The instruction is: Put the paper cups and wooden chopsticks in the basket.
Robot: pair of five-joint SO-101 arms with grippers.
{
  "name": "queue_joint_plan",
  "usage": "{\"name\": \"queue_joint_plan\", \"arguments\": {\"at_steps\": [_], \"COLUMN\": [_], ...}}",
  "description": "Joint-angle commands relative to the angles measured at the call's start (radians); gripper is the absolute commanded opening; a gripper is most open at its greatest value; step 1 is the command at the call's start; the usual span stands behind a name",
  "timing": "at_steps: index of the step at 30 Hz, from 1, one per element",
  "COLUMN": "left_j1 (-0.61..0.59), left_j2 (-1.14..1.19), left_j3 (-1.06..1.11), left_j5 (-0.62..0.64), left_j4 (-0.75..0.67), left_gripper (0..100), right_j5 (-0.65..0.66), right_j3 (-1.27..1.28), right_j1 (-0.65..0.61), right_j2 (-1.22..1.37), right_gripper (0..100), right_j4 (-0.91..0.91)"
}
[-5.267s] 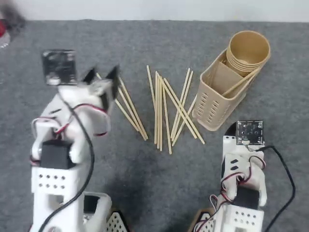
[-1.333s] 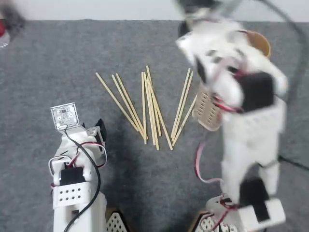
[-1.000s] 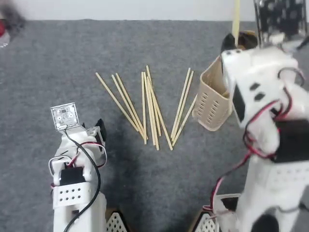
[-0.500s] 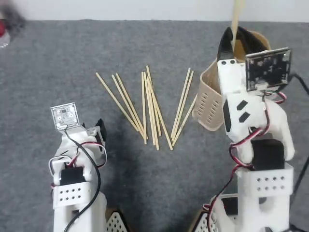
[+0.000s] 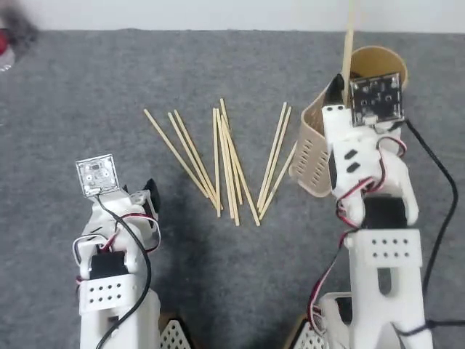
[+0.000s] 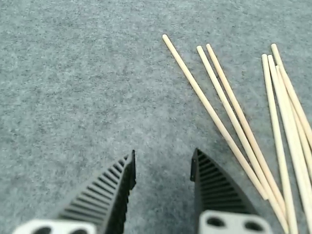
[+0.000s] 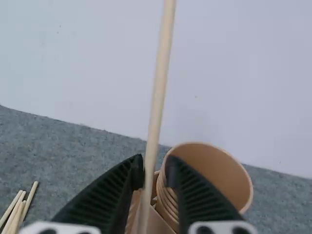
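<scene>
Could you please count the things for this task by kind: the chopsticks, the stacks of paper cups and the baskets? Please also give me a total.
loose chopsticks: about 10 (some overlap)
chopstick in the right gripper: 1
stack of paper cups: 1 (how many cups it holds is unclear)
basket: 1
Total: about 13

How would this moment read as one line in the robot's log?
right gripper opening around chopstick over basket | left gripper open above mat | loose chopsticks on mat
</scene>
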Motion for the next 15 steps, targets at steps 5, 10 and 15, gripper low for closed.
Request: {"name": "queue_joint_plan", "arguments": {"at_steps": [5, 10, 15], "left_j1": [0.006, 0.006, 0.006], "left_j2": [-0.015, -0.015, -0.015], "left_j3": [-0.005, -0.005, -0.005], "left_j5": [-0.005, -0.005, -0.003], "left_j4": [-0.025, -0.025, -0.025], "left_gripper": [18, 18, 18], "right_j5": [0.017, 0.015, 0.058], "right_j3": [-0.020, -0.196, -0.434], "right_j1": [-0.061, -0.166, -0.321], "right_j2": [-0.107, -0.047, 0.232], "right_gripper": [19.9, 19.4, 19.1], "right_j4": [0.090, 0.297, 0.552]}}
